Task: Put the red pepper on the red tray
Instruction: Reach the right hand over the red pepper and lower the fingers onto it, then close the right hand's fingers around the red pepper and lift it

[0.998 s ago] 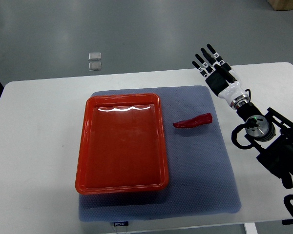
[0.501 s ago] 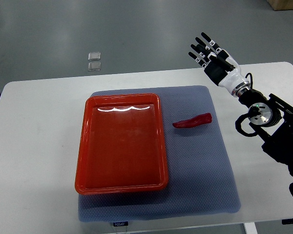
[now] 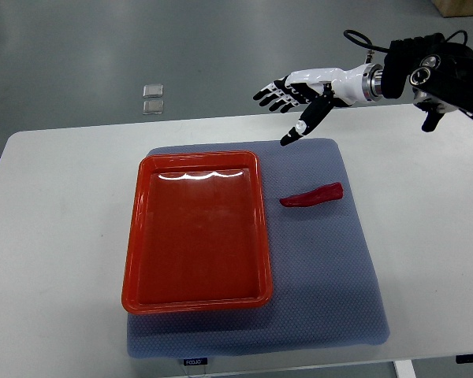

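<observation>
My right hand (image 3: 299,93): above the counter's (image 3: 55,205) far edge, beyond the pepper, holding nothing.
My fingers (image 3: 298,131): spread and released, thumb pointing down, probably readying a reach.
Red pepper (image 3: 311,194): lying on the blue mat (image 3: 331,276), just right of the red tray (image 3: 195,231), not touching it.
Hidden: my left arm is out of view; my right forearm is cut off.

Red pepper (image 3: 311,194), red tray (image 3: 197,230), blue-grey dotted mat (image 3: 323,276), white table (image 3: 55,236)
</observation>
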`<state>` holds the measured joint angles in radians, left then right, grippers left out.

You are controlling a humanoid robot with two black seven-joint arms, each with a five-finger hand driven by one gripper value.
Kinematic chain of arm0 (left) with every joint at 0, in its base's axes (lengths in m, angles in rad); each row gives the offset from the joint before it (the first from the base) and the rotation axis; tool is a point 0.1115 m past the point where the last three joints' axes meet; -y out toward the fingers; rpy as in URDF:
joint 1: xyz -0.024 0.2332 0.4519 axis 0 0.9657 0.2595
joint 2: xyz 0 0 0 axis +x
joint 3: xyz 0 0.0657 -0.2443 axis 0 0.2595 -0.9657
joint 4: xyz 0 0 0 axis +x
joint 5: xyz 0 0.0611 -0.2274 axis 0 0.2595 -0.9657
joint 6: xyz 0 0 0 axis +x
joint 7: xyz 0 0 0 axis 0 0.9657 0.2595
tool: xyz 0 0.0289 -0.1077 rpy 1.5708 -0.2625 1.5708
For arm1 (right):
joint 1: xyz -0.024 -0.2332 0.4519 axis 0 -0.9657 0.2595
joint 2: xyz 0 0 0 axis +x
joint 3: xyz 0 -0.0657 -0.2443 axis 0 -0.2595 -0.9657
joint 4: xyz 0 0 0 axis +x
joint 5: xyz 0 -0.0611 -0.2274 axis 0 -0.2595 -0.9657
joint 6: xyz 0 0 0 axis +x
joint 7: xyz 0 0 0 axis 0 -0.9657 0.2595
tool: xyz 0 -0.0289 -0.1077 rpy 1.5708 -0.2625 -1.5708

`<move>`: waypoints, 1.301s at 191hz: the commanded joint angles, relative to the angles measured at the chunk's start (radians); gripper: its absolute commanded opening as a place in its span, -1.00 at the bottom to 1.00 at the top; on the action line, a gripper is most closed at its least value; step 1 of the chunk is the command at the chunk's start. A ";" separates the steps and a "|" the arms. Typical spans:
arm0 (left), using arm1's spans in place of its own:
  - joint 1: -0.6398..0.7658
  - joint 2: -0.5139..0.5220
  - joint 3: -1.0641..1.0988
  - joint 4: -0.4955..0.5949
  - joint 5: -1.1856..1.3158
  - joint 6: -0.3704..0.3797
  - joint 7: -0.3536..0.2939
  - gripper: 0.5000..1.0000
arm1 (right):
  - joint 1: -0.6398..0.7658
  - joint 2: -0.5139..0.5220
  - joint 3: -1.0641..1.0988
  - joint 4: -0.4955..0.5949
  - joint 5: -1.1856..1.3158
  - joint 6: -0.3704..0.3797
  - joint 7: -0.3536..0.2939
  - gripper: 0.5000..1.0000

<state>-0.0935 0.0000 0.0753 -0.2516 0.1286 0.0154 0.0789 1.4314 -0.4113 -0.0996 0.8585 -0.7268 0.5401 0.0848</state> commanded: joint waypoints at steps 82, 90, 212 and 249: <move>0.000 0.000 -0.002 0.002 -0.003 0.000 0.001 1.00 | 0.156 0.025 -0.288 0.154 -0.032 -0.037 -0.037 0.69; 0.000 0.000 0.000 0.002 -0.003 0.000 0.001 1.00 | 0.144 0.022 -0.288 0.154 -0.032 -0.054 -0.037 0.69; 0.000 0.000 0.000 0.008 -0.003 0.001 0.001 1.00 | -0.058 -0.017 -0.272 0.140 -0.039 -0.233 -0.023 0.66; 0.000 0.000 0.000 0.008 -0.003 0.001 0.001 1.00 | -0.094 -0.017 -0.273 0.131 -0.063 -0.267 -0.023 0.64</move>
<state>-0.0936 0.0000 0.0752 -0.2439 0.1257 0.0167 0.0797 1.3565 -0.4281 -0.3708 0.9932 -0.7765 0.2879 0.0611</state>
